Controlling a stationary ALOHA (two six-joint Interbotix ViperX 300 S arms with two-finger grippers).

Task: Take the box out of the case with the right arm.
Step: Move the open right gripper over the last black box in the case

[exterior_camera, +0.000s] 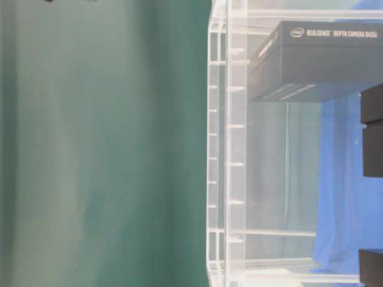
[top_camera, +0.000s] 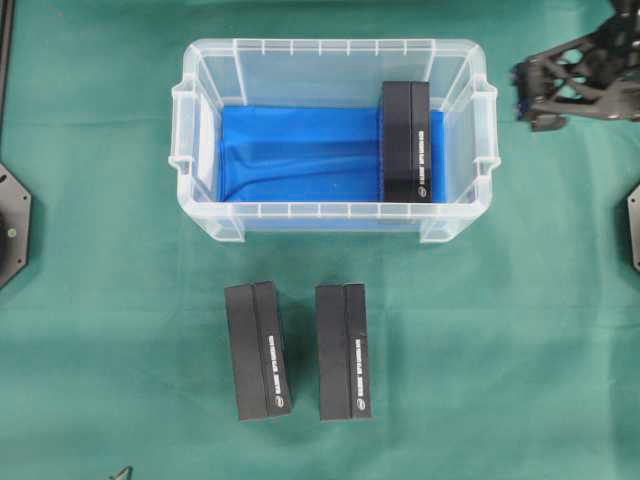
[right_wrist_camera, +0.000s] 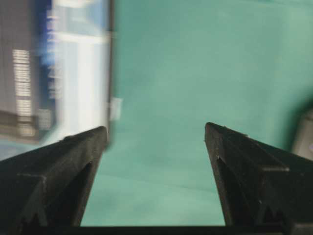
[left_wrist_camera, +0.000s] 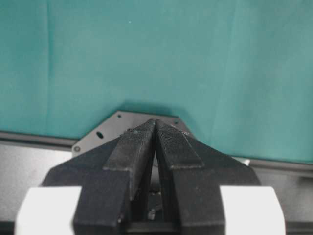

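Two black boxes (top_camera: 257, 350) (top_camera: 343, 351) lay side by side on the green tabletop (top_camera: 500, 350) at 6 o'clock of the clear case (top_camera: 208, 214). A third box (top_camera: 406, 140) stood inside the case at its 3 o'clock end, on the blue sheet (top_camera: 300, 155). The right hand (right_wrist_camera: 155, 134), fingers spread wide and empty, hovered outside the case at 2 o'clock. The left hand (left_wrist_camera: 155, 122) was pressed together.
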